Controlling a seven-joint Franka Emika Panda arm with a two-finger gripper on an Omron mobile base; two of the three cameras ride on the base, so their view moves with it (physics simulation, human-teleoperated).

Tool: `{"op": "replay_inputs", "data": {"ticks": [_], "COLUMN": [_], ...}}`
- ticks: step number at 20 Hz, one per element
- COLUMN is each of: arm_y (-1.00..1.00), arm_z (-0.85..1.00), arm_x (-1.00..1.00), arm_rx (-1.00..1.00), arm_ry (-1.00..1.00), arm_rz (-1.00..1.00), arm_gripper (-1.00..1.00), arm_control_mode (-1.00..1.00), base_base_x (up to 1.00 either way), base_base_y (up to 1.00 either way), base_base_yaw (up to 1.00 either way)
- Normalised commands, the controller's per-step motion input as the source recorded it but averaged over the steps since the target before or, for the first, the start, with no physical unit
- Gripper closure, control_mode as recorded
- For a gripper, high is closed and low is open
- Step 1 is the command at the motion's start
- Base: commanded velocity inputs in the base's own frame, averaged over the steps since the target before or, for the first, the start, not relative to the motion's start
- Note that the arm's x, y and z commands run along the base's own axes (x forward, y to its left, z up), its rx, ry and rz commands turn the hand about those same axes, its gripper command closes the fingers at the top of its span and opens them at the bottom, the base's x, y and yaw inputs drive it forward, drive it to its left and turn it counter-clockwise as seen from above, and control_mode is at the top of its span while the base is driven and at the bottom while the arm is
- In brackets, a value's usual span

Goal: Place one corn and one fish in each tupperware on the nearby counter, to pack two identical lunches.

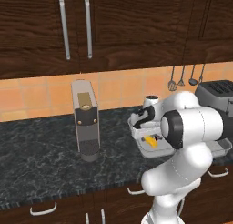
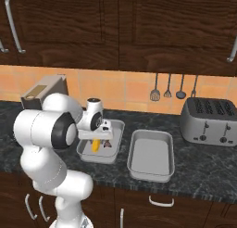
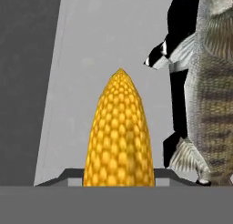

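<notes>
One cob goes down into the left tupperware (image 2: 83, 154), beside the dark fish already there.

Left base view: the gripper (image 1: 146, 119) hangs over that tray, left of the toaster (image 1: 217, 96), the yellow corn (image 1: 150, 141) under it; the arm hides much. Right base view: the cob lies roughly flat between the fingers, the dark fish (image 2: 107, 144) just beside it, the second tupperware (image 2: 150, 156) bare between tray and toaster. Hand view: the claw is narrowed onto the cob's thick end, its long axis running straight up the picture, the fish alongside and roughly parallel. To do this well, I would lower until the cob nears the floor, keep clear of the fish, then release.
</notes>
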Motion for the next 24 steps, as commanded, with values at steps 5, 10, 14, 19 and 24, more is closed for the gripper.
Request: {"op": "replay_inputs", "data": {"ticks": [5, 10, 14, 19, 24], "arm_y": [0.00, 0.00, 0.00, 0.00, -0.04], "arm_z": [0.00, 0.08, 0.26, 0.83, 1.00], "arm_x": [-0.08, -0.51, -0.64, -0.66, -0.84], "arm_rx": [0.00, 0.00, 0.02, 0.05, 0.06], "arm_ry": [-0.03, -0.18, -0.21, -0.29, -0.02], "arm_rz": [0.00, 0.00, 0.00, -0.01, -0.01], "arm_gripper": [-1.00, -1.00, -1.00, -1.00, -1.00], "arm_control_mode": [-1.00, -1.00, -1.00, -1.00, -1.00], "base_base_x": [0.00, 0.00, 0.00, 0.00, 0.00], "base_base_y": [0.00, 0.00, 0.00, 0.00, 0.00], "base_base_yaw": [0.00, 0.00, 0.00, 0.00, 0.00]}}
